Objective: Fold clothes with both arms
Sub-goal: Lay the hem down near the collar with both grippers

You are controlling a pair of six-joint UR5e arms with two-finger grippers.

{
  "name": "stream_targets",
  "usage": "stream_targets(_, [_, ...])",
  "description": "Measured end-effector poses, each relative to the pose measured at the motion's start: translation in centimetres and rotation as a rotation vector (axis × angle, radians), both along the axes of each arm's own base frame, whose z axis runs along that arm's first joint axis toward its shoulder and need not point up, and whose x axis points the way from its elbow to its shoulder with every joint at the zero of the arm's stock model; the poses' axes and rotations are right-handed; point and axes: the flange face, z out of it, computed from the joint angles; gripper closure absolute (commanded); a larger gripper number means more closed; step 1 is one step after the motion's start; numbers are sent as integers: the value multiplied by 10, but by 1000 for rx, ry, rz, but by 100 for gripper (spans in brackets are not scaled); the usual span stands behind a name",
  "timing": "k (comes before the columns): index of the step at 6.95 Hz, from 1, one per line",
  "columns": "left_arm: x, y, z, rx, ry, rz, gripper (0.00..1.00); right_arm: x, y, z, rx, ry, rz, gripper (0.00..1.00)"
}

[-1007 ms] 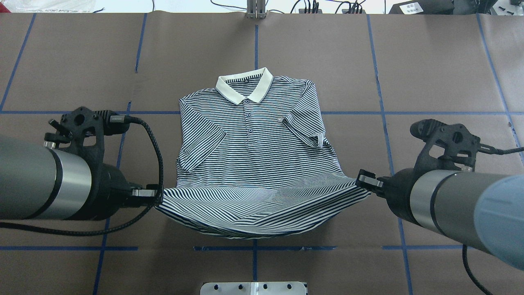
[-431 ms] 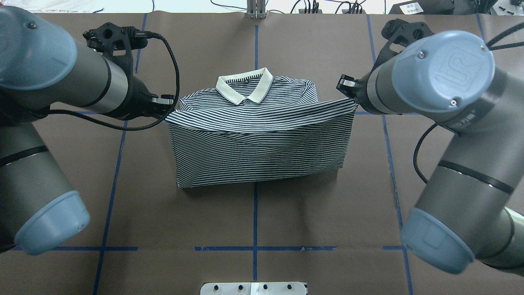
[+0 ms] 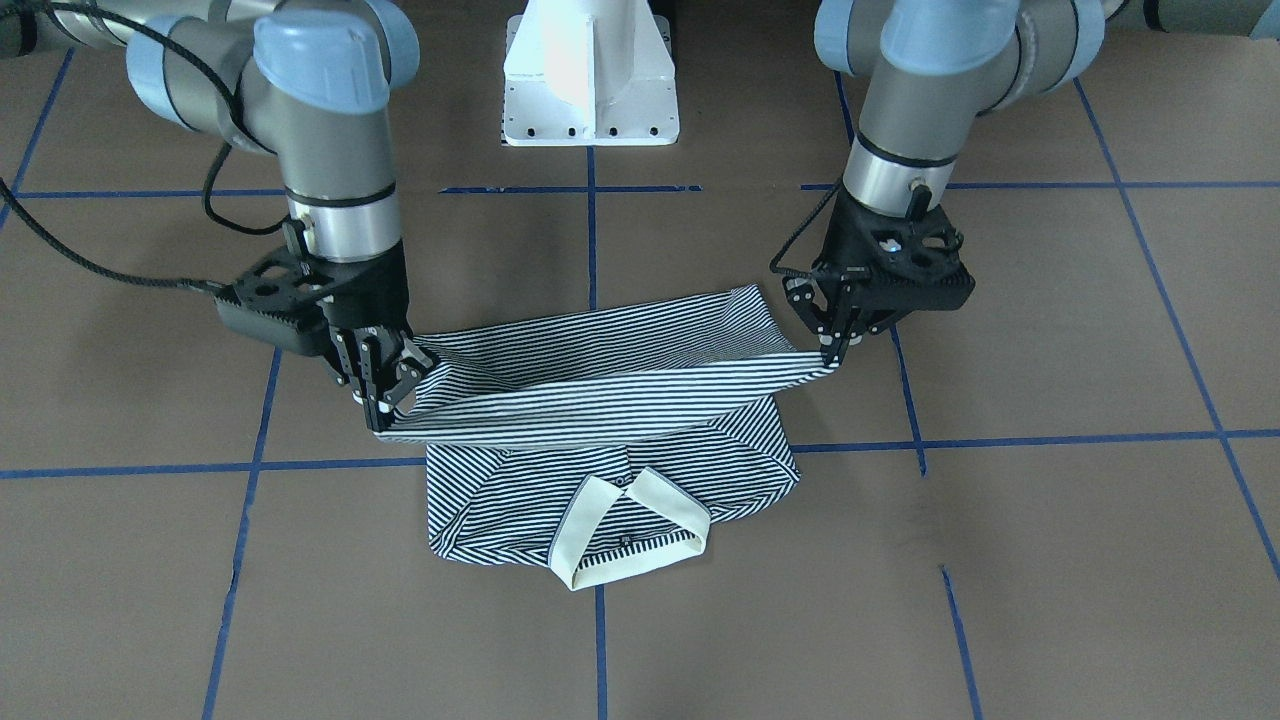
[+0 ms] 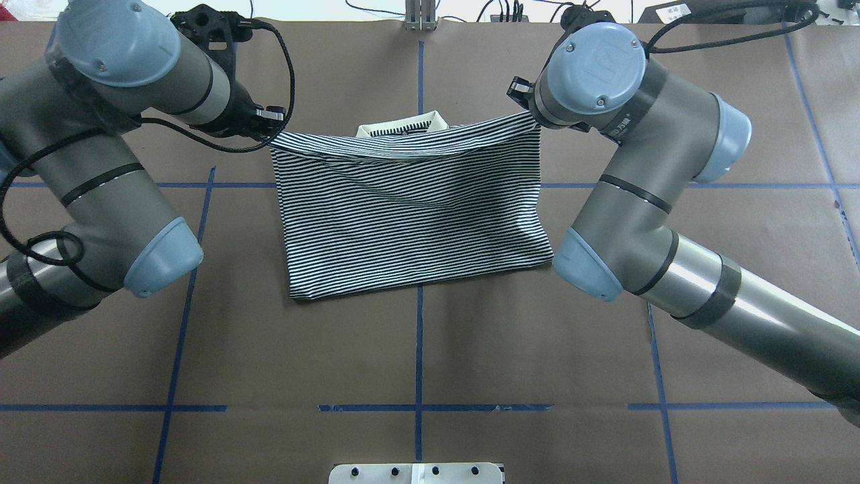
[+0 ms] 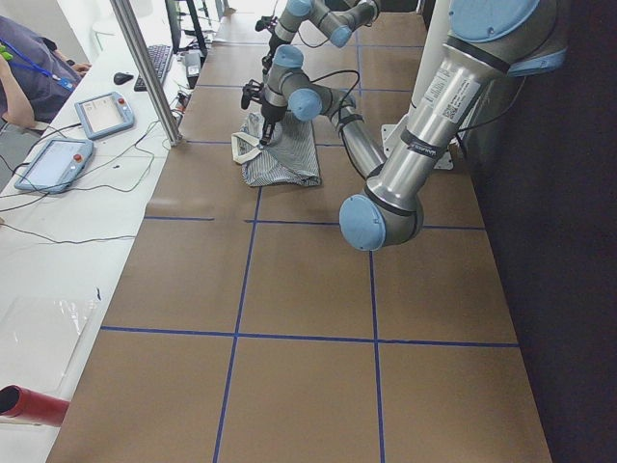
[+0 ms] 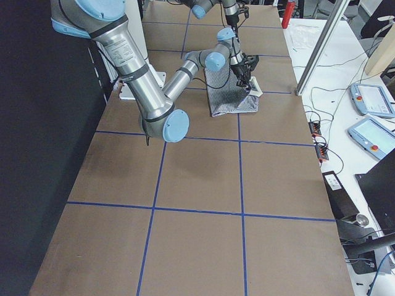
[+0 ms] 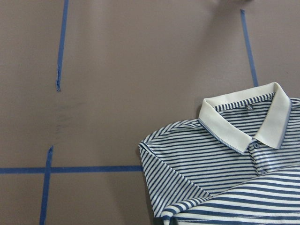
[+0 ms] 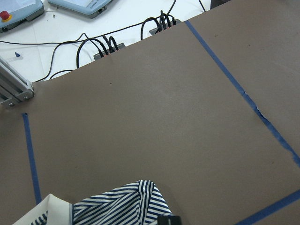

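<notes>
Front view: my left claw (image 3: 838,345) and right claw (image 3: 385,405) are each pinched shut on a hem corner of the polo shirt (image 3: 600,385). The hem is taut between them, its long axis crosswise. The collar (image 3: 660,505) lies just beyond, flat on the desk (image 3: 1050,560).

Overhead: the hem hides most of the collar (only a sliver shows). 0.4 s ago it crossed below the collar.

Left wrist: collar ahead. The right claw looks nearer in the front view.
</notes>
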Motion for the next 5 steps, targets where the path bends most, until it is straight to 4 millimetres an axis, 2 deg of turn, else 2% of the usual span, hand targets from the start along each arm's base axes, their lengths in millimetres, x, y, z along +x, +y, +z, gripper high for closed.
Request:
stream_targets(1, [22,-27,22,8,-8,-11,100,-19,-17,16,-7,12,0,100])
stream_targets(2, [37,-46,42,15,-20,-25,100,-33,-27,31,-10,18,-2,100])
stream_targets(4, [52,-57,57,20,-26,-28,100,-54,-33,56,-16,31,-12,100])
stream_targets(5, [59,-54,59,18,-26,-22,71,-60,-32,62,-19,35,-18,60])
